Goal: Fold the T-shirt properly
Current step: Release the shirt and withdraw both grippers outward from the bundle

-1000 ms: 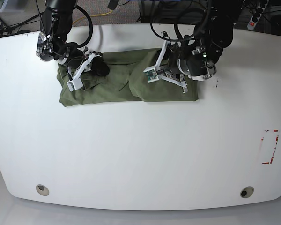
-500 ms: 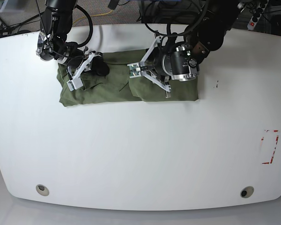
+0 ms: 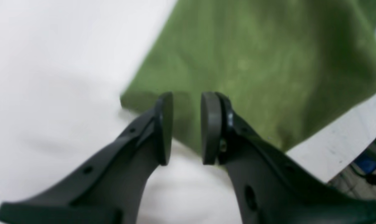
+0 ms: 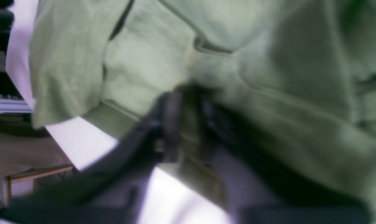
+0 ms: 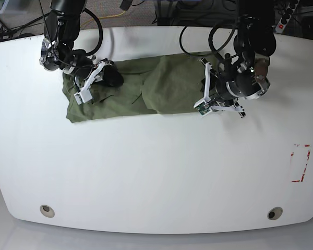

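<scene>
The olive-green T-shirt [image 5: 146,91] lies bunched in a long strip across the far part of the white table [image 5: 156,172]. My left gripper [image 5: 214,101] hovers over the shirt's right end. In the left wrist view this gripper [image 3: 186,127] is open, with a narrow empty gap above the shirt [image 3: 253,62] edge. My right gripper [image 5: 110,77] sits on the shirt's left end. The right wrist view is blurred: the gripper [image 4: 191,124] shows its jaws parted, pressed into wrinkled shirt [image 4: 269,62] fabric.
Red tape marks [image 5: 301,163] sit near the table's right edge. Two round holes [image 5: 47,210] [image 5: 274,213] lie near the front edge. Cables and a power strip [image 5: 287,15] are behind the table.
My left arm swung from the shirt's middle to its right end, and the right part of the shirt shifted. The right gripper's jaws have parted while that arm stayed put.
</scene>
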Robot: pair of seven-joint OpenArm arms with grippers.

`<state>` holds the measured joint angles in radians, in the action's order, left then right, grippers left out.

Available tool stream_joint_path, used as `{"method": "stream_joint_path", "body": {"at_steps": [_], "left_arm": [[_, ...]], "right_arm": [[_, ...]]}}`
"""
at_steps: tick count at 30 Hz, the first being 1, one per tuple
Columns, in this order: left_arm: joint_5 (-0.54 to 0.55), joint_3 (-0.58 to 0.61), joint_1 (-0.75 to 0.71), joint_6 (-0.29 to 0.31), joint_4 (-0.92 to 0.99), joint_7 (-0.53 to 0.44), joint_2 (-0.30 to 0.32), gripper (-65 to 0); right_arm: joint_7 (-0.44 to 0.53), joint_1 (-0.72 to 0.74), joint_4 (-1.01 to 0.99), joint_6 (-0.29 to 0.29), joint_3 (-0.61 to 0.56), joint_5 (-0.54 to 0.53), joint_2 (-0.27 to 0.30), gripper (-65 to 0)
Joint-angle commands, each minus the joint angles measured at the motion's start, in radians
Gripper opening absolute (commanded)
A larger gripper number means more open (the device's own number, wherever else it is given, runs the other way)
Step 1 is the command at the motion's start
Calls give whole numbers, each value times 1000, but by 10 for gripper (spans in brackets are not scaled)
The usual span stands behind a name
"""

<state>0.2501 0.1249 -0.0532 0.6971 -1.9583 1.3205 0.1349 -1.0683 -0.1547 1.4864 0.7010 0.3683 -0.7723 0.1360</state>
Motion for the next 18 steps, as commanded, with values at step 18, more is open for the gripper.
{"method": "stream_joint_path", "body": {"at_steps": [18], "left_arm": [[16, -70, -95, 1, 64, -206, 56, -517]], "right_arm": [[-192, 114, 132, -3, 289, -103, 18, -166]]}}
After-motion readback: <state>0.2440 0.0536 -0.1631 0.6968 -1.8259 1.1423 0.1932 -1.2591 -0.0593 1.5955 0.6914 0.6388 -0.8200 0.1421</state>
